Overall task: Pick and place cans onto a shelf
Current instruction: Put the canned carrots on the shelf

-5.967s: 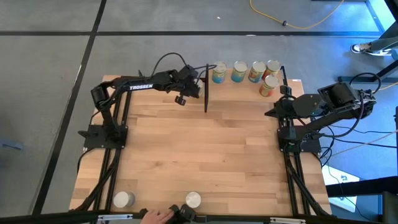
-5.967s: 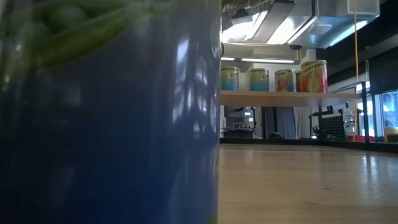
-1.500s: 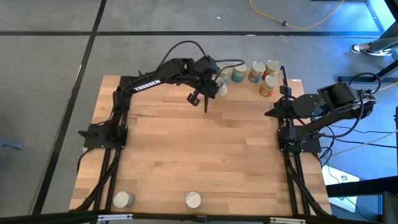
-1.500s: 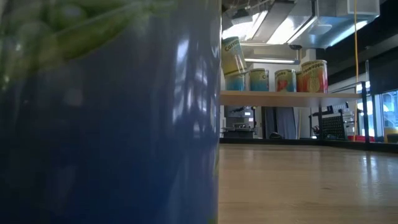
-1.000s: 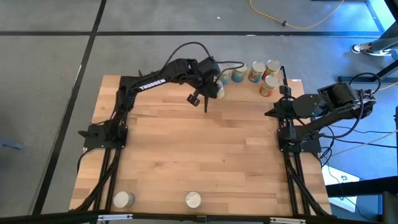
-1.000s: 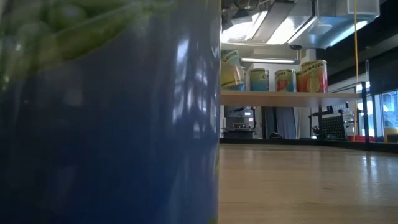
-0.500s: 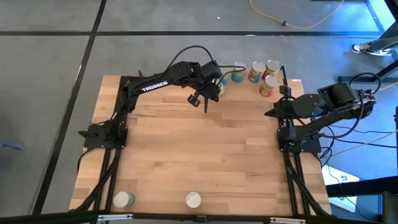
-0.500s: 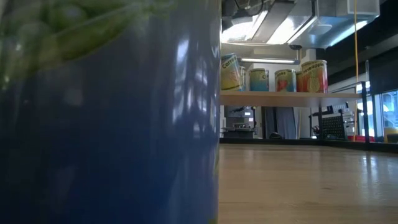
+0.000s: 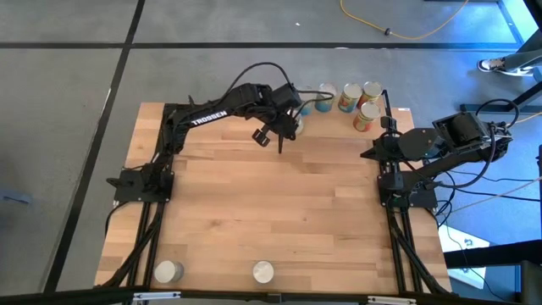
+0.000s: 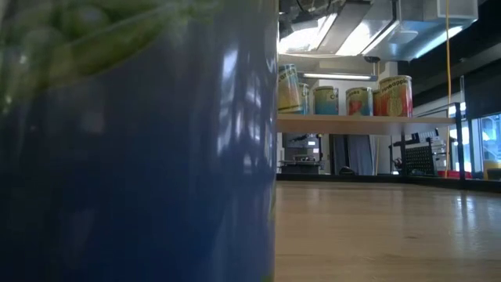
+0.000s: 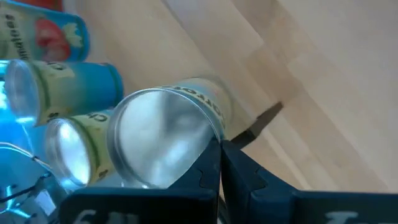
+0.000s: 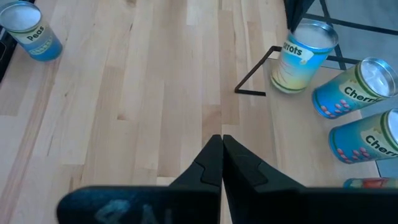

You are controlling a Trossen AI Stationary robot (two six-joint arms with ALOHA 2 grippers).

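We see a pale striped-wood worktop and dark arms with white lettering on the left one. The cans on the light-wood shelf wear yellowish, blue and orange-red labels, while a can marked Peas is blue and another marked Carrots is yellowish. All show silvery tops.

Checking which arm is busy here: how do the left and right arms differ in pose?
The left arm is stretched out to the shelf; the right arm sits folded at the table's right side. The left gripper holds the Carrots can by its rim; the right gripper points at bare tabletop, with cans farther off. Both grippers are shut, the right one holding nothing.
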